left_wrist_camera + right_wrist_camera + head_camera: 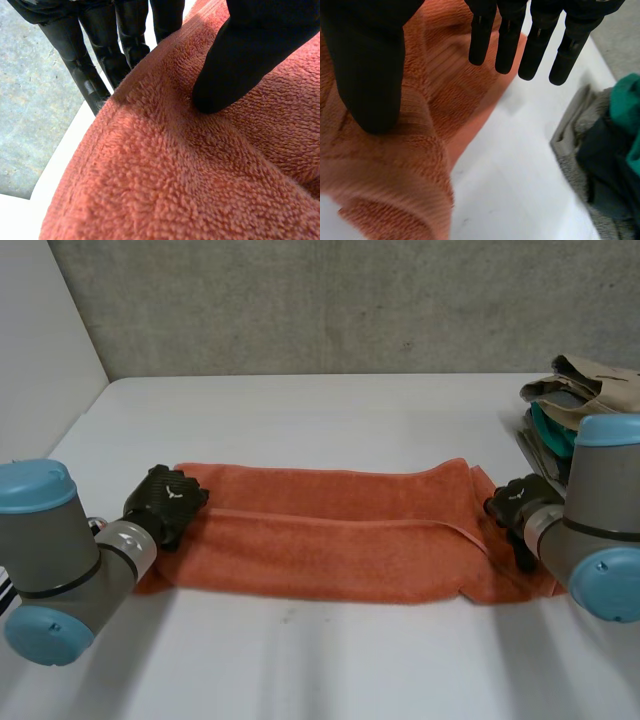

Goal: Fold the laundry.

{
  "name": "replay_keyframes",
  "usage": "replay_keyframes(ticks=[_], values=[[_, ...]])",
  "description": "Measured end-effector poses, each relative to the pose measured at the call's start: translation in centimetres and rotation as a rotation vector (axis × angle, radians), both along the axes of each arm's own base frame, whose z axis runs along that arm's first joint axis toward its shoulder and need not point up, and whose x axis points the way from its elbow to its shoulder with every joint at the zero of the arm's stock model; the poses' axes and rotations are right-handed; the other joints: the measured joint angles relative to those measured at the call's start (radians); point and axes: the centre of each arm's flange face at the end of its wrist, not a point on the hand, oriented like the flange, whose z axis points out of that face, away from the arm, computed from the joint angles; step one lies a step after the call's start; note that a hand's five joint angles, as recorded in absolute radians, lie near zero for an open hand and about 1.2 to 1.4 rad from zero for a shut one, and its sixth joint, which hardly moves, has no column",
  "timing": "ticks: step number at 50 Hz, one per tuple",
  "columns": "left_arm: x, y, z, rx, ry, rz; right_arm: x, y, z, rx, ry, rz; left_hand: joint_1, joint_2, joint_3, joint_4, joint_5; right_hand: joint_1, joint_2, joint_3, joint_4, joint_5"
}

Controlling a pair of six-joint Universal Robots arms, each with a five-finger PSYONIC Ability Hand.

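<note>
the left hand (pixel 166 502) sets its fingers (pixel 110 50) straight down behind the edge of the orange towel (pixel 330 545), thumb (pixel 225 75) dug in on top, pinching the 9 o'clock end. the right hand (pixel 517 502) hangs its fingers (pixel 507 40) straight and loose over the 3 o'clock corner. the towel lies folded lengthwise across the white desk (pixel 330 410). a clothes pile (pixel 575 400) sits at 2 o'clock.

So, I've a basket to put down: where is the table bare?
Bare: the strip between the orange towel and the back wall, and the near strip before it. Crowded: the clothes pile at far right.
</note>
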Motion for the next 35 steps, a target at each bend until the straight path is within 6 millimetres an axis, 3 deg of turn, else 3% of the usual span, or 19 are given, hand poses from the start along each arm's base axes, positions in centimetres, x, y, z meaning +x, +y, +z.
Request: replay_keyframes(ticks=[9,13,25,35], values=[[-0.4,0.3,0.4,-0.012,0.003,-0.013,-0.2,0.9,5.7,-0.105,-0.045,-0.022,0.0,0.0,0.0,0.0,0.0,-0.016,-0.018,-0.019,-0.022,-0.019],[-0.5,0.5,0.6,-0.013,0.005,-0.016,-0.5,2.1,6.7,-0.072,-0.085,-0.041,0.0,0.0,0.0,0.0,0.0,-0.077,-0.07,-0.074,-0.083,-0.076],[-0.3,0.8,0.6,0.021,0.054,0.006,-0.3,4.6,3.7,0.163,-0.364,-0.117,0.0,0.0,0.0,0.0,0.0,-0.168,-0.174,-0.187,-0.167,-0.178],[-0.2,0.2,0.6,0.017,0.07,0.016,-0.1,2.1,0.4,0.06,-0.369,-0.127,0.0,0.0,0.0,0.0,0.0,-0.164,-0.158,-0.157,-0.157,-0.108]])
